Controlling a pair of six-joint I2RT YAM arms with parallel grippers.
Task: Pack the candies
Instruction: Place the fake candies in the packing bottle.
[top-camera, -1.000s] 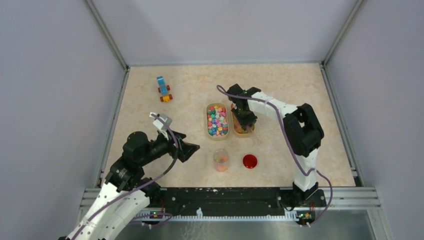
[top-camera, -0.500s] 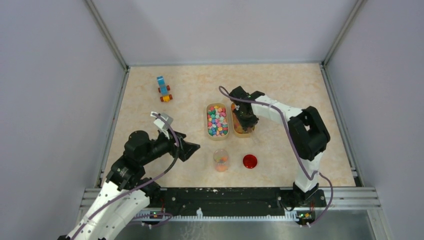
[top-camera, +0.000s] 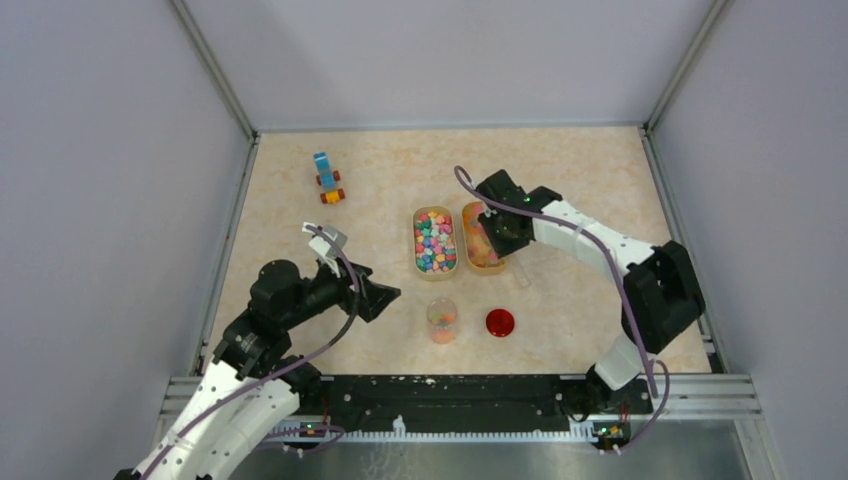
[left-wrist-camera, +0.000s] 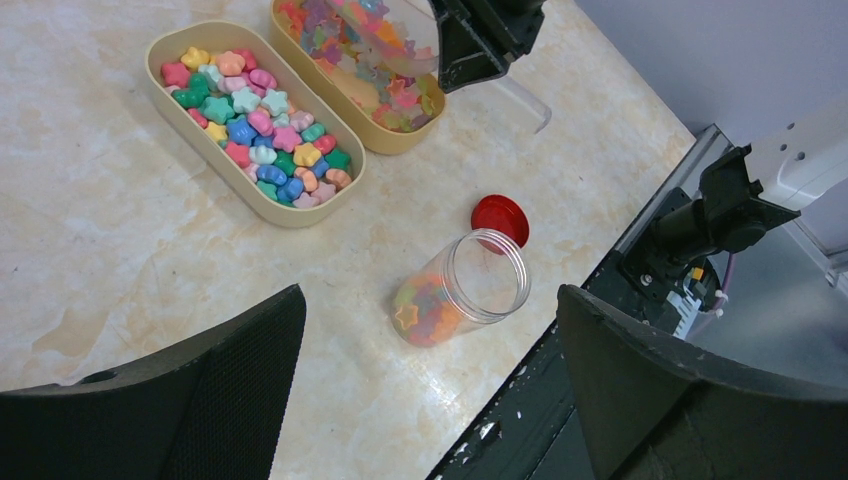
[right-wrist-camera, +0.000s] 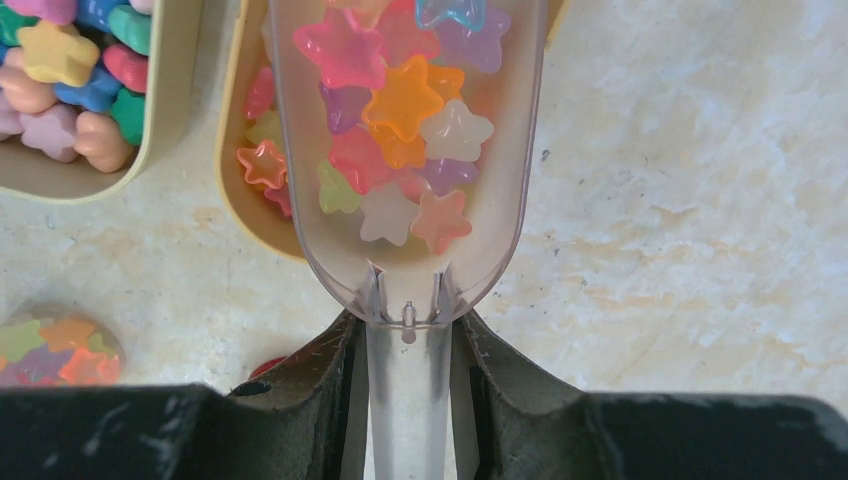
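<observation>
Opaque multicoloured candies (top-camera: 435, 241) (left-wrist-camera: 255, 125) fill the left cream tray. Translucent star candies (right-wrist-camera: 262, 160) lie in the right cream tray (top-camera: 482, 247) (left-wrist-camera: 400, 140). My right gripper (right-wrist-camera: 408, 400) (top-camera: 498, 222) is shut on the handle of a clear scoop (right-wrist-camera: 405, 130) (left-wrist-camera: 385, 30). The scoop is loaded with star candies and hangs over the right tray's near end. A clear jar (top-camera: 441, 320) (left-wrist-camera: 460, 298) stands open with some candies at its bottom. My left gripper (left-wrist-camera: 430, 320) (top-camera: 376, 298) is open and holds nothing, left of the jar.
A round red lid (top-camera: 499, 322) (left-wrist-camera: 500, 218) lies just right of the jar. A blue-and-orange toy vehicle (top-camera: 327, 177) sits at the back left. The black base rail (top-camera: 450, 395) runs along the near edge.
The right arm has swung its elbow out to the right and drawn back, lifting the scoop out of the right tray full of candies. The left arm has not moved.
</observation>
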